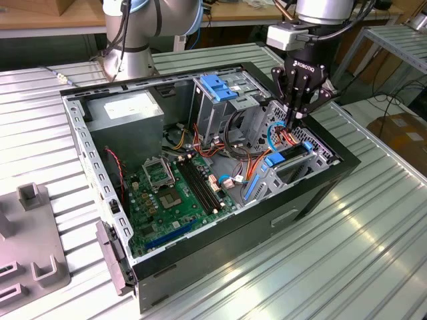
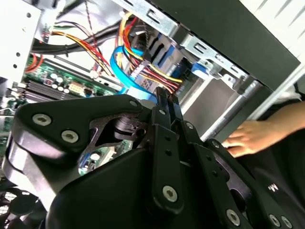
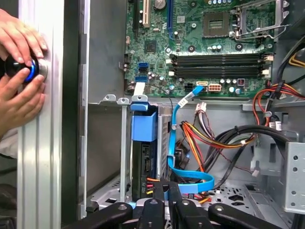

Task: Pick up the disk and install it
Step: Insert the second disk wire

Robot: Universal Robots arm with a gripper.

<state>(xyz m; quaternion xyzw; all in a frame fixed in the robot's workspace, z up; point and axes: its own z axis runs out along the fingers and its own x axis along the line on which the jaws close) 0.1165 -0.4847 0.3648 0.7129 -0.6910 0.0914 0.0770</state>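
- The grey-metal disk with bright blue plastic rails (image 3: 144, 157) stands edgewise in the lower bay of the open black computer case (image 1: 320, 187).
- My hand (image 1: 295, 122), fingers nearly together and most likely gripping something thin, hangs just above it.
- Pressing down could snag the blue ribbon cable (image 3: 190, 181) or the red and orange wires (image 3: 202, 138) beside it.

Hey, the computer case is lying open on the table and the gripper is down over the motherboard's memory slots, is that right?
Not quite. The case does lie open on the table, but the gripper is down over the blue-railed disk at the exterior view's right end, apart from the memory slots. The exterior view shows it.
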